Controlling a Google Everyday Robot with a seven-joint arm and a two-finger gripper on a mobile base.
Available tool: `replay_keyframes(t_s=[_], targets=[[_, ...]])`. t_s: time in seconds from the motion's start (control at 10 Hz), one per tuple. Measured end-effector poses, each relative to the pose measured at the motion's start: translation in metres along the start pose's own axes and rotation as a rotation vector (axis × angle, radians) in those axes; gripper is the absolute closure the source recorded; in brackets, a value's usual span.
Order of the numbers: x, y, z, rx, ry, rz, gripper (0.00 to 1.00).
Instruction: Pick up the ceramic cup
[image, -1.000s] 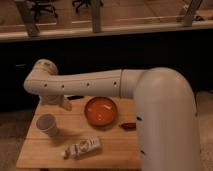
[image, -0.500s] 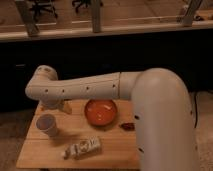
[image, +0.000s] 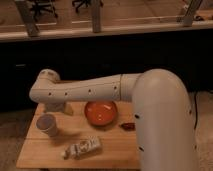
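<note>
The ceramic cup (image: 46, 123) is small, white and handleless, and stands upright at the left of the wooden table (image: 115, 150). My white arm reaches from the right across the table to its far left. My gripper (image: 56, 107) hangs down from the wrist just behind the cup and a little to its right, close to the tabletop. It is apart from the cup and holds nothing that I can see.
A wide orange bowl (image: 100, 112) sits mid-table, right of the cup. A white tube-like packet (image: 82, 147) lies near the front edge. A small red object (image: 128, 126) lies right of the bowl. A dark wall and a ledge run behind the table.
The wrist and gripper have come down and slightly right, closer to the tabletop behind the cup. The cup, bowl and packet have not moved.
</note>
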Motion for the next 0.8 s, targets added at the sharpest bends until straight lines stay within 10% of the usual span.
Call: replay_keyframes(t_s=[0.8], targets=[[-0.004, -0.005, 0.016, 0.007, -0.001, -0.024, 0.20]])
